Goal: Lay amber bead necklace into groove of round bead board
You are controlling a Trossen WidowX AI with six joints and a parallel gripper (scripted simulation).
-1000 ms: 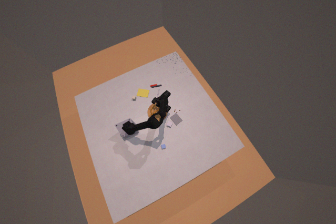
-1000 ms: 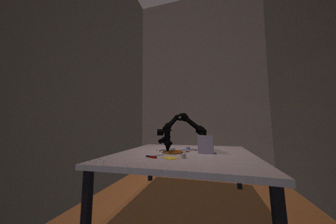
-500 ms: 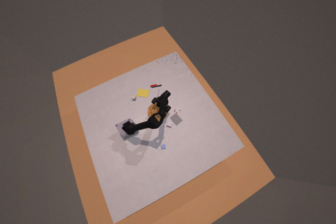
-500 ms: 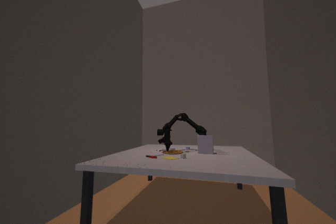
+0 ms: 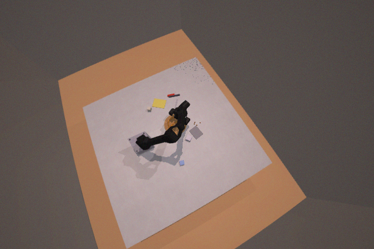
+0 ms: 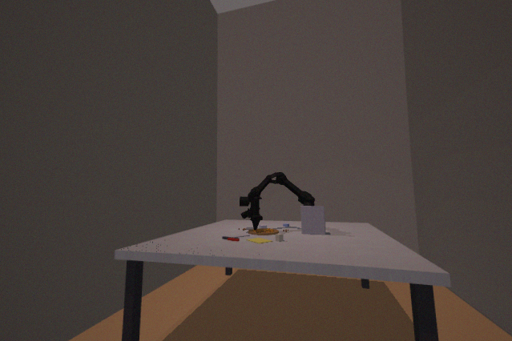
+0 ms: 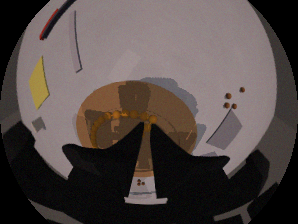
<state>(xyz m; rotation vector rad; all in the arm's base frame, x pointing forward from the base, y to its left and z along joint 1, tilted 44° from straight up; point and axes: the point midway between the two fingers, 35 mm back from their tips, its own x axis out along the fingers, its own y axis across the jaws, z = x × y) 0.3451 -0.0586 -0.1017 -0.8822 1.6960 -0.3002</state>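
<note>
The round amber-brown bead board (image 5: 166, 125) (image 6: 250, 232) (image 7: 187, 116) lies under the arm. The amber bead necklace (image 7: 116, 114) lies on it in an arc, its beads curving from the left side to the fingertips in the wrist view. My gripper (image 6: 256, 229) (image 7: 147, 126) points down at the board, its fingertips close together with a narrow gap at the necklace's right end. A bead shows between the tips, and the gripper is shut on the necklace. The fingers hide the near part of the board and any beads behind them.
Loose brown beads (image 5: 194, 122) (image 7: 228, 96) lie beside a grey square (image 5: 196, 132) (image 7: 226, 131). A pink block (image 5: 188, 138) and blue block (image 5: 181, 162) lie nearby. A yellow pad (image 5: 159, 103) (image 7: 39, 85), beige cube (image 5: 148, 109) and red-and-dark marker (image 5: 171, 95) lie across the board.
</note>
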